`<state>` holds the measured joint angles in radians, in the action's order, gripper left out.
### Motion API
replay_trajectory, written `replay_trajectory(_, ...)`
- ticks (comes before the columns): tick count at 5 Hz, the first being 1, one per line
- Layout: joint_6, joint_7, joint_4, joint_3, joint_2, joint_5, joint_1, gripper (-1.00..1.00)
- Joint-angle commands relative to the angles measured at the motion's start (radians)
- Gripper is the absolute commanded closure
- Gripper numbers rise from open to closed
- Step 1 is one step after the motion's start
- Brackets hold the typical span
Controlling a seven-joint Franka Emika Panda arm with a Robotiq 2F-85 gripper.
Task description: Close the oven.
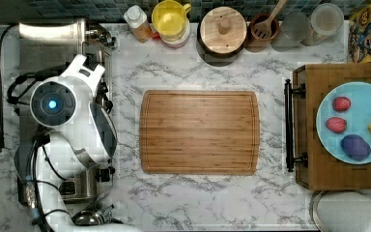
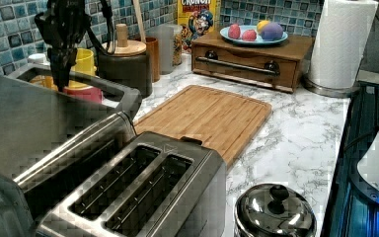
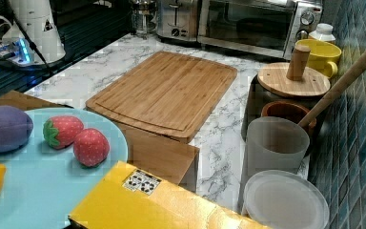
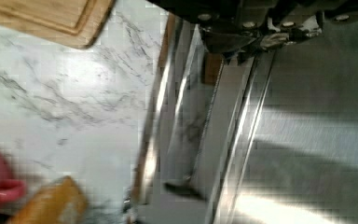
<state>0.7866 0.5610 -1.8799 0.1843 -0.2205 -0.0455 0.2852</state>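
Nearest in the left view stands the two-slot toaster [image 2: 138, 192], with the oven [image 2: 29, 118] directly behind it against the tiled wall. In the top view the oven [image 1: 53, 31] lies at the top view's left, largely beneath the arm. The oven's bar handle [image 2: 103, 88] runs lengthwise along the upper front edge, facing the bamboo cutting board [image 2: 207, 116]. The gripper [image 2: 59, 74] hangs pointing straight down, directly over that bar near its mid-length. Contact cannot be confirmed, nor whether the gripper is clenched or released. The wrist view places the gripper [image 4: 251, 44] above the steel front edge. Farthest off, in the right view, the oven [image 3: 248, 24] shows its glass door upright against the body. Judgement: the door appears shut or nearly so. Any remaining push would go from the handle back toward the oven body, across the bar's long axis.
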Motion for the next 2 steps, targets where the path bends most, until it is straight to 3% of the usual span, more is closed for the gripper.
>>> replay_trajectory(1, 0.032, -0.13, 0.043, -0.002, 0.138, 0.012, -0.002, 1.0)
replay_trajectory(2, 0.032, -0.13, 0.043, -0.002, 0.138, 0.012, -0.002, 1.0)
